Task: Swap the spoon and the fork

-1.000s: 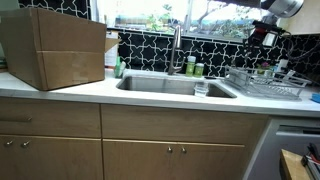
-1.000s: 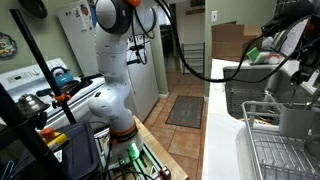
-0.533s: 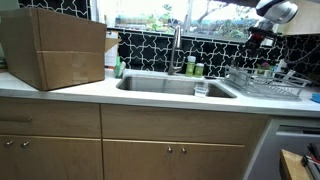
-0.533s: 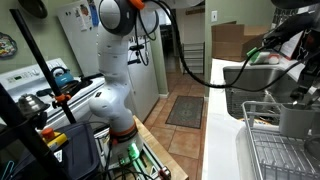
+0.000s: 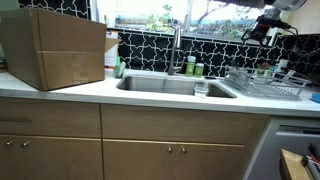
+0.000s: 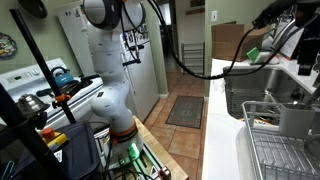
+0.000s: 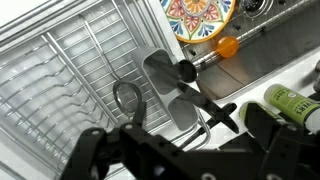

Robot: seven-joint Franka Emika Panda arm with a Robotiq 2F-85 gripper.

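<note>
In the wrist view a black utensil (image 7: 205,92) lies slanted across the grey cutlery holder (image 7: 160,68) at the edge of the dish rack (image 7: 70,70). I cannot tell whether it is the spoon or the fork. A second handle with an orange end (image 7: 228,46) points toward the sink. My gripper (image 7: 185,138) hangs above the holder, open, its dark fingers (image 7: 92,148) spread wide with nothing between them. In both exterior views the gripper (image 5: 268,29) (image 6: 287,18) is high above the rack (image 5: 265,85).
A colourful plate (image 7: 196,16) lies in the sink past the holder and two green bottles stand behind the sink. The sink (image 5: 175,86) has a tap (image 5: 177,48) behind it and a glass (image 5: 201,88) at its rim. A cardboard box (image 5: 55,46) sits on the counter.
The jaws went from shut to wide open. The gripper rose slightly above the dish rack and the arm's upper joints shifted.
</note>
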